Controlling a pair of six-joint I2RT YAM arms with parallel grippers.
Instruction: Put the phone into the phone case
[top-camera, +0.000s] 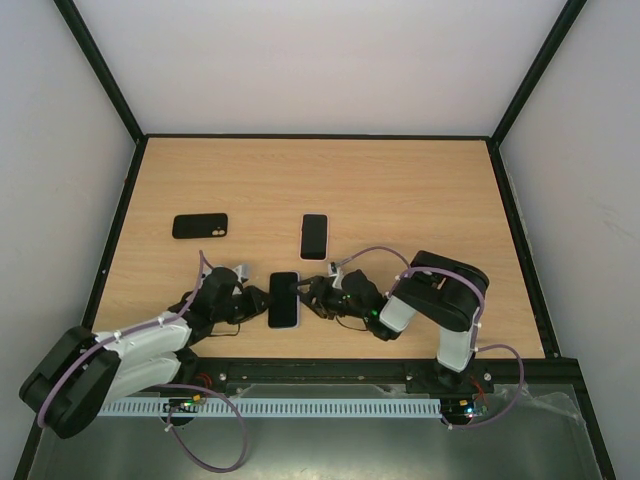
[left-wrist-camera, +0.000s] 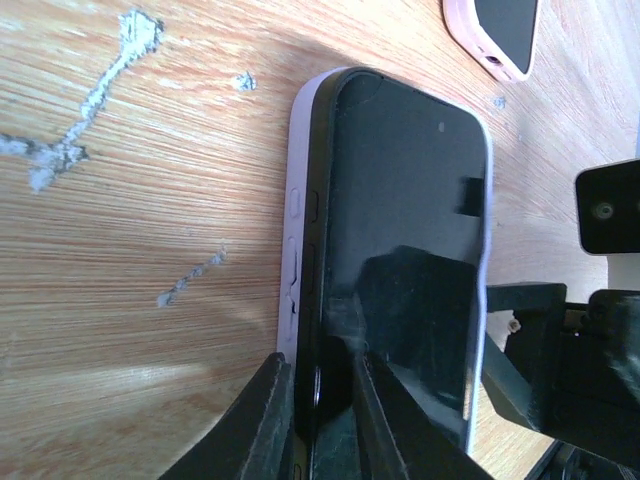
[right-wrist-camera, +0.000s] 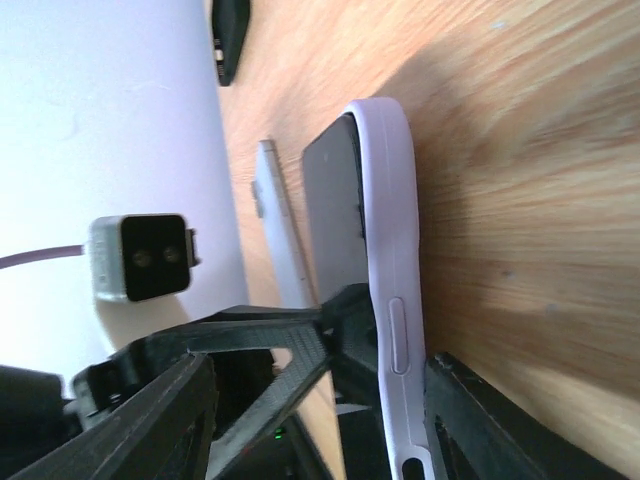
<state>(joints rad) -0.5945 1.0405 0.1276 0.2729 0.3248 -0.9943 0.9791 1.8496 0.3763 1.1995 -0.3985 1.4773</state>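
Note:
The phone (top-camera: 284, 298) has a black screen and lies in a lilac phone case (top-camera: 284, 325) near the table's front middle. In the left wrist view the phone's (left-wrist-camera: 400, 200) left edge sits a little above the case wall (left-wrist-camera: 298, 230). My left gripper (left-wrist-camera: 320, 420) is shut on that edge, with one finger outside the case and one on the screen; it is at the phone's left in the top view (top-camera: 262, 298). My right gripper (top-camera: 306, 294) is part open at the case's opposite edge (right-wrist-camera: 390, 230), shown in its wrist view (right-wrist-camera: 405, 360).
A second phone in a pale pink case (top-camera: 314, 236) lies just behind and also shows in the left wrist view (left-wrist-camera: 495, 35). A black case (top-camera: 199, 226) lies at the left. A black frame (top-camera: 515, 220) borders the table.

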